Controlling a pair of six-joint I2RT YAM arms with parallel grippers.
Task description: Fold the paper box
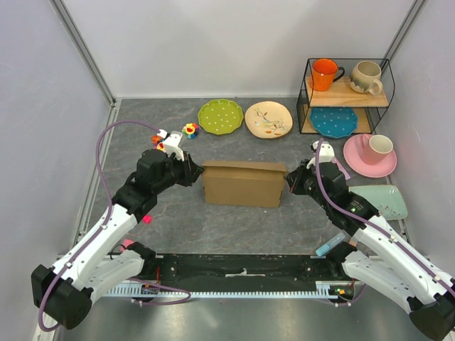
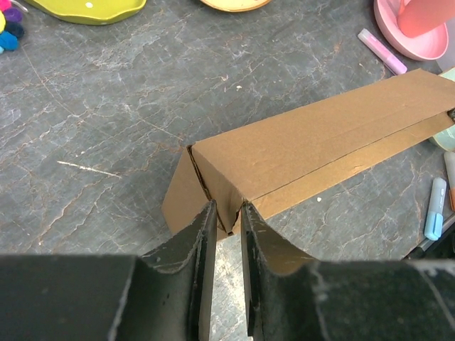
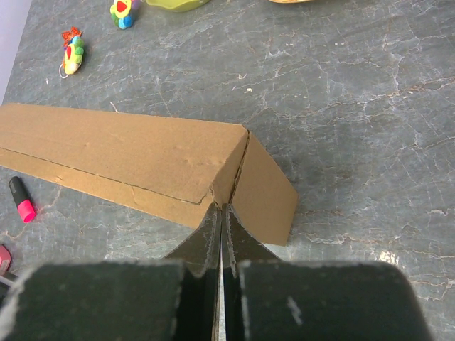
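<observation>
Currently I see the paper box (image 1: 242, 183) stretching ahead of both sets of jaws: left gripper (image 2: 226, 219) narrow, nipping its end corner; right gripper (image 3: 219, 212) nearly closed on its end edge.

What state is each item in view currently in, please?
paper box: partly folded, end flaps folded down.
left end effector: shut on box's left end.
right end effector: shut on box's right end.
orange mug: upright on shelf.
beige mug: upright on shelf.
pink cup: upright on its saucer.
</observation>
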